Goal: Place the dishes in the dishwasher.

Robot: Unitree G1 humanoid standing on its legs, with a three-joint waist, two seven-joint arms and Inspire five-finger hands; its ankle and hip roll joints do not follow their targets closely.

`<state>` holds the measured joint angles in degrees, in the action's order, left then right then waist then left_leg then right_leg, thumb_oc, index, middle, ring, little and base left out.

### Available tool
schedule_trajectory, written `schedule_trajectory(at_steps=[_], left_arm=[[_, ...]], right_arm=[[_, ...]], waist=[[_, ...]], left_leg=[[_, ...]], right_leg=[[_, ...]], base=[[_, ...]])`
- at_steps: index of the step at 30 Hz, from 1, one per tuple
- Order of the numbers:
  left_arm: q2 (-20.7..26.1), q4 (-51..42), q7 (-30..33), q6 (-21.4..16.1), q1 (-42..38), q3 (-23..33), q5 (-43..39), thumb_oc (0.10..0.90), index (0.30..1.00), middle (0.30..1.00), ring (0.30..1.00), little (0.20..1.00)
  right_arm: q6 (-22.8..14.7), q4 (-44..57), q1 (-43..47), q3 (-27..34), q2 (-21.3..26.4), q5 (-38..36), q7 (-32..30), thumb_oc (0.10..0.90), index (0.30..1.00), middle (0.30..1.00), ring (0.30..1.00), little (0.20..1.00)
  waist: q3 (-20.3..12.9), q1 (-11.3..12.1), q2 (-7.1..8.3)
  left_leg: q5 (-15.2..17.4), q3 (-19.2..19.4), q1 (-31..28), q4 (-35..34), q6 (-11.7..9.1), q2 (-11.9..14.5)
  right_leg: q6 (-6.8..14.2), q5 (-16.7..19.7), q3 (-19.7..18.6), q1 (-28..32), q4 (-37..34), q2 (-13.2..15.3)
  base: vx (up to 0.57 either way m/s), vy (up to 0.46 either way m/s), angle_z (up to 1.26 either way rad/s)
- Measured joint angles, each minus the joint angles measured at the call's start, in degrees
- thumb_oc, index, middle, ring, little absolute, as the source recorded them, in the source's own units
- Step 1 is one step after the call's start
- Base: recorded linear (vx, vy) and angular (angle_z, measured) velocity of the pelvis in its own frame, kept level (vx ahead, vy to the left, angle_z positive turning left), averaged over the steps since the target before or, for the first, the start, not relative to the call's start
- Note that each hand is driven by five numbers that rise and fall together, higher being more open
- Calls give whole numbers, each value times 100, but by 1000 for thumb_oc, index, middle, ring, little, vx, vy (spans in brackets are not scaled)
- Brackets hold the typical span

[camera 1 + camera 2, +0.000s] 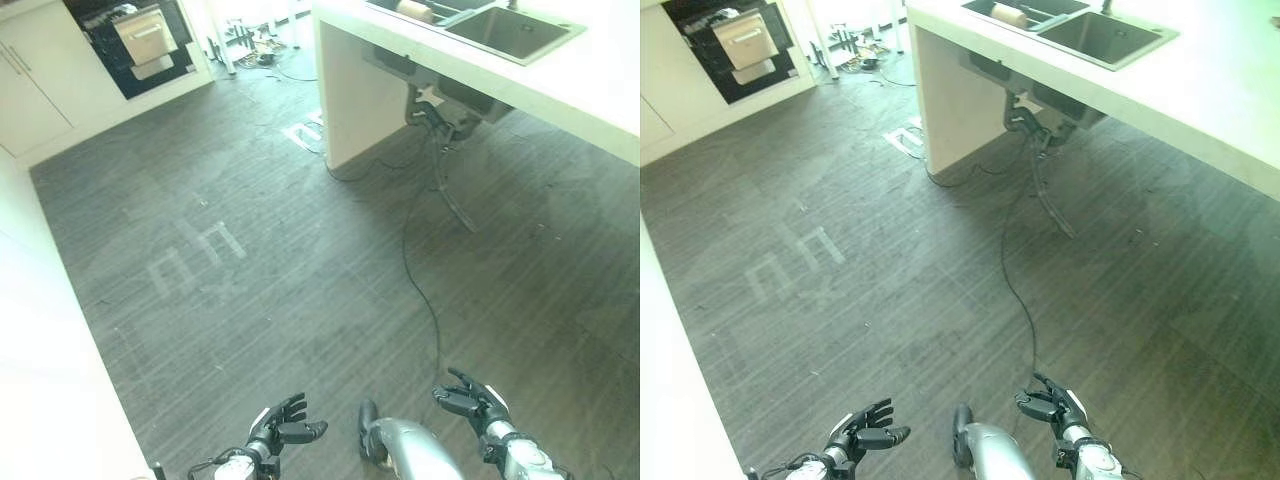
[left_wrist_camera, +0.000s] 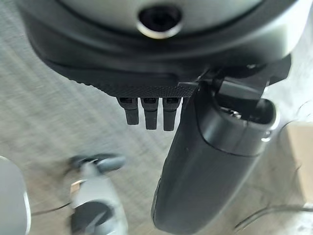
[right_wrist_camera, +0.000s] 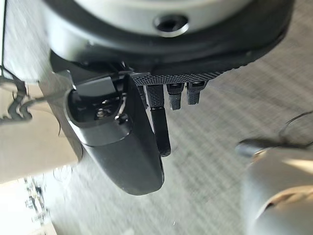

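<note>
My left hand (image 1: 280, 425) and right hand (image 1: 470, 400) hang low over the dark wood floor, both open with relaxed fingers and holding nothing. The left wrist view shows the left hand's thumb (image 2: 205, 161) over bare floor, and the right wrist view shows the right hand's thumb (image 3: 122, 142) likewise. Far off at the upper left stands an open black appliance (image 1: 140, 40) with a pulled-out silvery rack or drawer. At the upper right a sink (image 1: 505, 30) is set in a white counter (image 1: 600, 90). A brownish object (image 1: 413, 10) lies in its far basin.
White cabinets (image 1: 30, 80) line the left wall beside the appliance. Drain pipes (image 1: 440, 110) hang under the sink in the counter's open underside. Loose clutter (image 1: 255, 45) lies on the floor at the far end. A wide stretch of floor lies between me and both.
</note>
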<state>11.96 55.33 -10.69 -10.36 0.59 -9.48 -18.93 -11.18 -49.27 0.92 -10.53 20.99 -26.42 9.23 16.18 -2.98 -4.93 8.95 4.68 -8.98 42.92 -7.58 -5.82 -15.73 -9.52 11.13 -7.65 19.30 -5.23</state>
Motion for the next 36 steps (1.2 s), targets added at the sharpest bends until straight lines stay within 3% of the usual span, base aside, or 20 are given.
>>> schedule_trajectory(at_steps=[2,4,5,6,7,9,13,16,17,18,20,22,23,24,25,26,29,32,34,36], left_arm=[[90,12,-4,44,-188,104,8,800,900,900,900,900],[156,-18,-98,39,-241,104,20,800,900,900,900,900],[164,-101,-89,-135,-164,115,5,800,900,900,900,900],[255,-18,-100,-100,-95,97,119,800,900,900,900,900],[268,74,-97,-72,-92,88,166,800,900,900,900,900],[171,145,-107,-41,40,150,150,800,900,900,900,900],[186,360,9,-98,-8,659,114,800,900,900,900,900],[324,345,44,-31,-347,685,136,800,900,900,900,900],[462,364,122,-24,-475,395,206,800,900,900,900,900],[343,404,176,4,-456,184,235,800,900,900,900,900],[231,473,263,14,-464,114,231,800,900,900,900,900],[172,523,262,32,-508,16,236,800,900,900,900,900],[337,409,218,10,-531,15,236,800,900,900,900,900],[545,211,137,-64,-459,7,235,800,900,900,900,900],[535,126,152,-61,-456,-36,232,800,900,900,900,900],[499,499,286,181,-458,49,234,800,900,900,900,900],[140,1014,303,647,-275,-53,377,800,900,900,900,900],[-141,1371,427,846,-61,139,346,800,900,900,900,900],[-193,1395,540,940,197,744,-226,800,900,900,900,900],[-88,1440,514,991,228,957,-577,800,900,900,900,900]], right_arm=[[-18,-11,223,14,-11,161,-6,800,900,900,900,900],[-53,30,270,94,-27,154,-81,800,900,900,900,900],[-61,21,326,43,-20,153,-133,800,900,900,900,900],[-63,44,394,-173,-25,153,-202,800,900,900,900,900],[-63,81,388,-256,-36,153,-218,800,900,900,900,900],[-80,-40,225,-301,-65,151,-232,800,900,900,900,900],[-39,-257,94,-244,-188,167,-197,800,900,900,900,900],[-45,-215,-137,84,-423,175,-258,800,900,900,900,900],[-180,-143,-118,-1,-562,172,-300,800,900,900,900,900],[-168,-43,-37,-258,-411,168,-314,800,900,900,900,900],[-185,-68,130,-324,-369,176,-298,800,900,900,900,900],[-190,-140,-27,-337,-295,222,-326,800,900,900,900,900],[-212,-580,135,-245,-484,286,-322,800,900,900,900,900],[-237,-1025,320,11,-645,356,-281,800,900,900,900,900],[-268,-1159,401,125,-545,386,-285,800,900,900,900,900],[-245,-1144,576,100,-521,415,-332,800,900,900,900,900],[-365,-775,618,34,-259,600,-267,800,900,900,900,900],[-40,-1203,383,-69,-376,624,-268,800,900,900,900,900],[8,-1209,413,-342,-377,728,-265,800,900,900,900,900],[-85,-1211,408,-307,-370,731,-256,800,900,900,900,900]], waist=[[40,121,77],[205,172,379],[283,257,488],[286,322,522],[280,280,506],[224,302,391],[208,443,842],[156,352,1004],[167,301,983],[140,142,559],[191,99,147],[231,-118,-101],[318,197,475],[281,360,796],[271,324,539],[420,587,524],[447,124,-88],[219,20,-228],[10,281,121],[-140,337,469]], left_leg=[[-362,397,1659,2428,32,795],[-220,507,2978,2033,509,925],[-181,495,3175,145,682,843],[-293,168,2867,-2843,674,689],[-280,24,2747,-3968,664,628],[-599,-208,2784,-3668,928,549],[-953,490,2516,-2295,1393,295],[-258,445,1799,-2303,1953,-329],[282,483,1549,-2101,2208,-564],[473,589,1341,-2027,2217,-515],[513,610,915,-2505,2080,-407],[617,508,445,-2698,1014,-184],[147,413,964,-1529,-100,-415],[843,325,1595,-584,1195,-197],[1175,-30,1533,-1279,1091,657],[1218,117,1146,-1361,1053,487],[1166,285,147,-2382,965,484],[980,422,-751,-2191,230,758],[64,536,-555,-1075,183,931],[295,613,-75,-836,355,1042]], right_leg=[[119,-172,-5,447,-126,114],[281,-581,-106,1087,-271,424],[593,-698,-178,1482,-363,626],[912,-921,-400,1970,-559,726],[1086,-1002,-465,2259,-730,756],[1758,-1179,-609,2681,-504,823],[1991,-654,-737,3049,142,1503],[2643,636,-395,2576,1806,1779],[2663,963,-362,1270,4414,1903],[2106,319,21,133,5011,1830],[1837,-462,547,-692,3940,1600],[1292,-361,464,-791,2463,960],[890,-19,315,-686,1224,1309],[880,684,393,-740,258,1794],[1627,843,529,-929,322,1808],[1734,821,340,-1155,67,1859],[1469,1019,335,-1453,-43,1498],[925,1043,714,-517,-15,936],[825,515,366,-43,-56,723],[760,153,196,395,-260,657]], base=[[405,-142,6],[618,135,7],[609,249,-56],[661,293,-82],[344,160,-71],[658,306,-48],[574,347,-66],[648,523,23],[663,469,-5],[361,143,-48],[238,-15,-41],[288,-106,45],[262,-138,45],[361,-246,22],[359,-283,-51],[391,-349,-55],[429,-491,-45],[529,-696,14],[422,-671,-67],[304,-603,-31]])
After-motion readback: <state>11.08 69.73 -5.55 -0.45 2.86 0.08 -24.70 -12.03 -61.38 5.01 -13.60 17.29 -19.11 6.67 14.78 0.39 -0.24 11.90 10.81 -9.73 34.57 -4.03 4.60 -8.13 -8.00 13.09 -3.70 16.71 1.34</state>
